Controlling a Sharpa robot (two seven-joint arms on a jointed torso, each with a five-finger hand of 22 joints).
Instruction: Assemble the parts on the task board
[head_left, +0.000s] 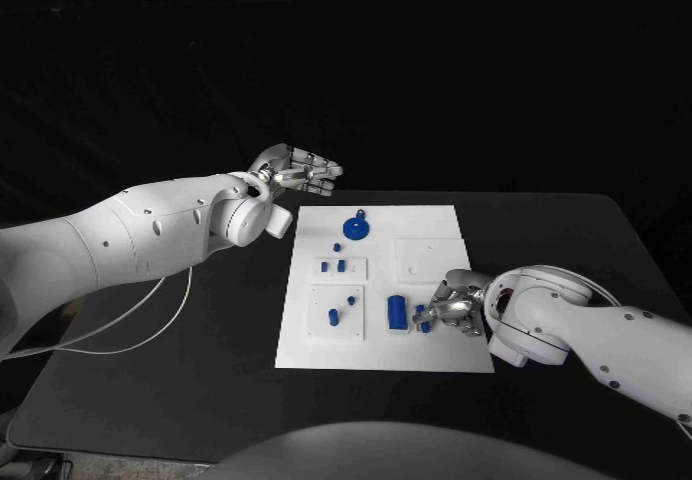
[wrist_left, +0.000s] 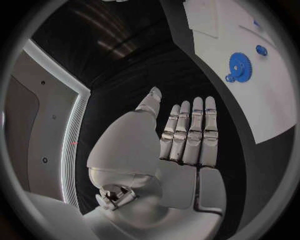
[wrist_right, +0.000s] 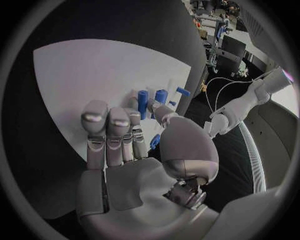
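The white task board lies mid-table. On it are a blue gear near the far edge, small blue pegs in a raised plate, and a taller blue block near the front. My right hand hovers low over the board's front right part and pinches a small blue part between thumb and finger, just right of the block. My left hand is raised past the board's far left corner with flat, straight fingers and holds nothing. The gear lies nearer to me than that hand.
The black table stretches around the board on both sides. A white cable loops over the table's left part under my left arm. More blue pegs stand left of my right hand, past the blue block.
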